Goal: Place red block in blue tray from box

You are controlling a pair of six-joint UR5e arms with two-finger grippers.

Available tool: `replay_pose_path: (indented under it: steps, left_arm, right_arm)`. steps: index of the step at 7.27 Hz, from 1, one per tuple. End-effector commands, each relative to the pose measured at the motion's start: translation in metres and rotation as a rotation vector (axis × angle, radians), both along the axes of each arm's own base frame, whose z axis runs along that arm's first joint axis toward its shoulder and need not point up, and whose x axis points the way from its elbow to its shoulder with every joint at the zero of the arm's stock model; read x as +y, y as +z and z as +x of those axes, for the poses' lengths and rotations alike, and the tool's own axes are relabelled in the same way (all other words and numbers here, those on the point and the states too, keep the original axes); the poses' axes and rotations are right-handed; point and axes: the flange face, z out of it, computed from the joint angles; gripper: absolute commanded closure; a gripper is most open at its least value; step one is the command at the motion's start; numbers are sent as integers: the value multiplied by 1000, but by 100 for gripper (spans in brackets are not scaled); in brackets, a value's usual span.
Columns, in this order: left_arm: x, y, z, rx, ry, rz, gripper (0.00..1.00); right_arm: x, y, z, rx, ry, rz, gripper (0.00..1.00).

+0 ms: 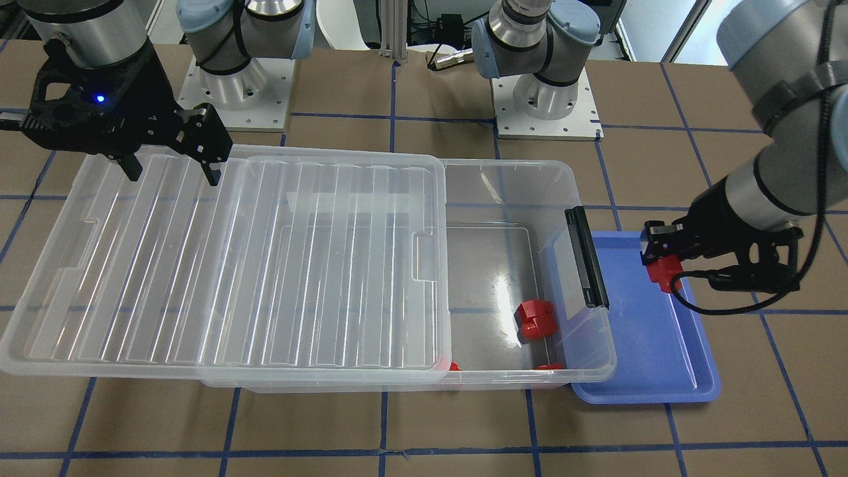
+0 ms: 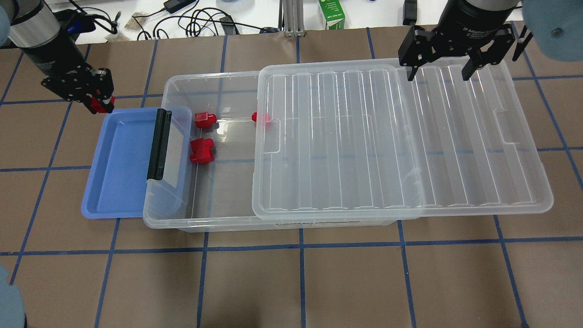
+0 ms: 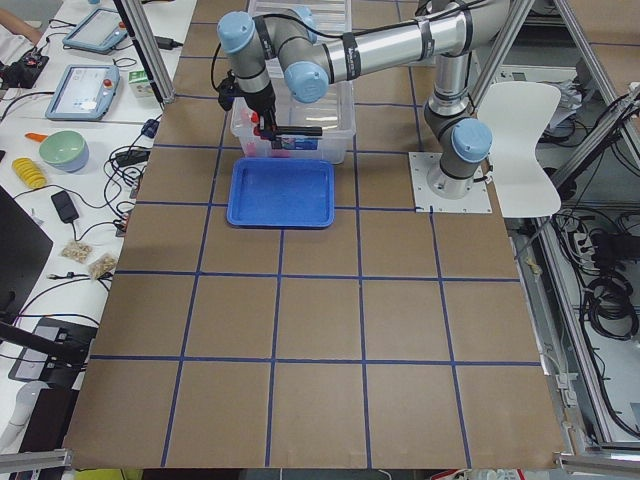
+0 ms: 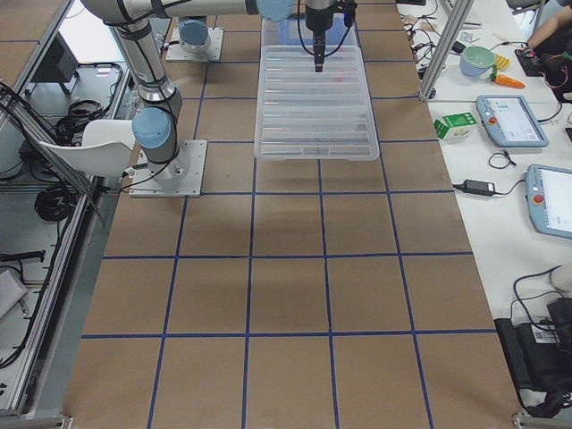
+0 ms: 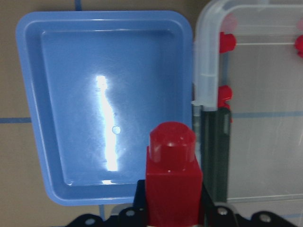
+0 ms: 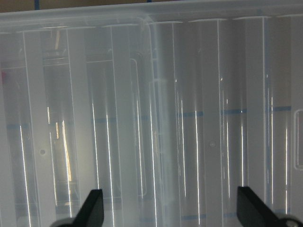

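1. Pick looks done: the left tool (image 1: 660, 260) is clamped on the red block (image 5: 173, 182), and it's clear of the box (image 2: 227, 224).
2. The block hangs in the air right by the far corner of the blue tray (image 2: 119, 168), not resting in it.
3. I'd say what's left is to nudge it further over the tray, lower it and let go.
4. The right tool (image 2: 436, 73) hovers over the slid-aside lid (image 2: 346, 136), fingers apart, holding nothing.
5. There are other red pieces (image 2: 202, 151) in the box.
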Motion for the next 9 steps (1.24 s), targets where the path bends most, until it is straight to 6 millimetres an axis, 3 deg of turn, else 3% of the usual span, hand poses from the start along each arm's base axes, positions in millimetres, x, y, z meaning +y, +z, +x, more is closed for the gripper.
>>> replay_pose_path:
  steps: [1,3,6,7,8,9]
  left_arm:
    - [1,-59,24,30,-17,45,100]
    - [2,-126,24,15,-25,12,100]
    - [1,-183,24,51,-27,93,100]
    - [0,-193,24,57,-26,109,100]
    - [-2,-204,25,57,-23,112,96]
    - [-3,-216,26,63,-23,126,93]
  right_arm:
    - [-7,-2,-40,24,67,19,0]
    - [-11,1,-108,38,110,21,0]
    - [-2,-2,-229,46,196,28,0]
    - [10,-15,-283,28,156,51,0]
    - [21,-47,-314,-11,100,92,0]
    - [23,-69,-320,-2,100,86,0]
